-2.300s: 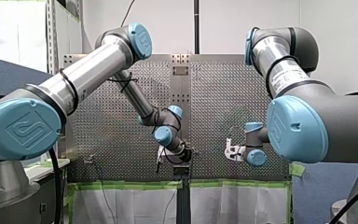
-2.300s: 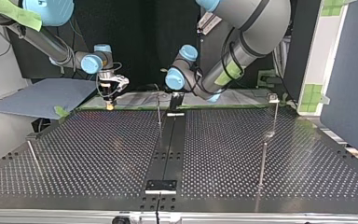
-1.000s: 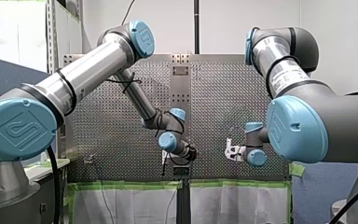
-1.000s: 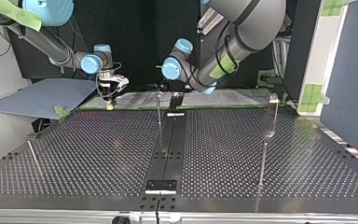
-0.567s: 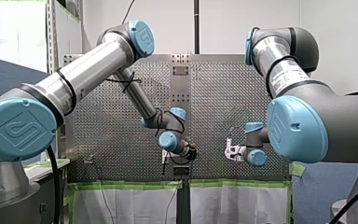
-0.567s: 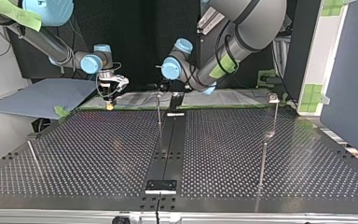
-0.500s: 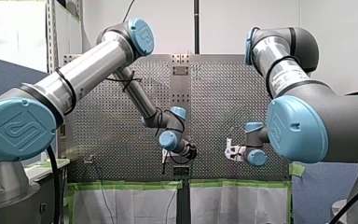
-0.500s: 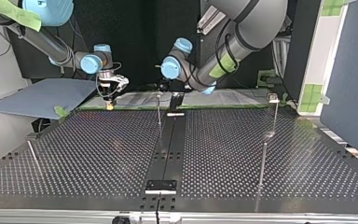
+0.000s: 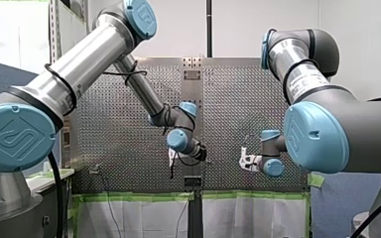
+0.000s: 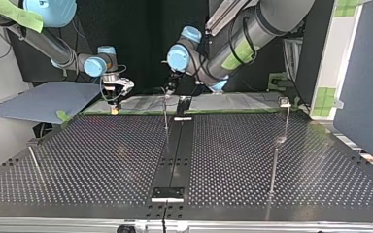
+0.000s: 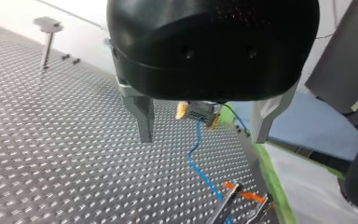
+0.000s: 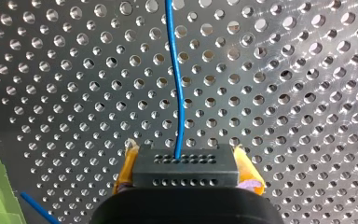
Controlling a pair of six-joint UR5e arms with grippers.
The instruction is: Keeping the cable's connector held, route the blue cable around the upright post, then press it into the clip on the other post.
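Two risks stand out. Our right gripper (image 12: 187, 159) is clamped on the black connector (image 12: 186, 175) at the far left of the top view. The blue cable (image 11: 195, 156) trails from it over the perforated table (image 10: 102, 160) toward an orange clamp, while our left gripper's metal fingers are spread wide with nothing between them. If we close off-line, the thin cable may slip past them. Pulling hard round the upright post (image 10: 165, 116) could drag the connector out of the yellow pads (image 12: 127, 165).
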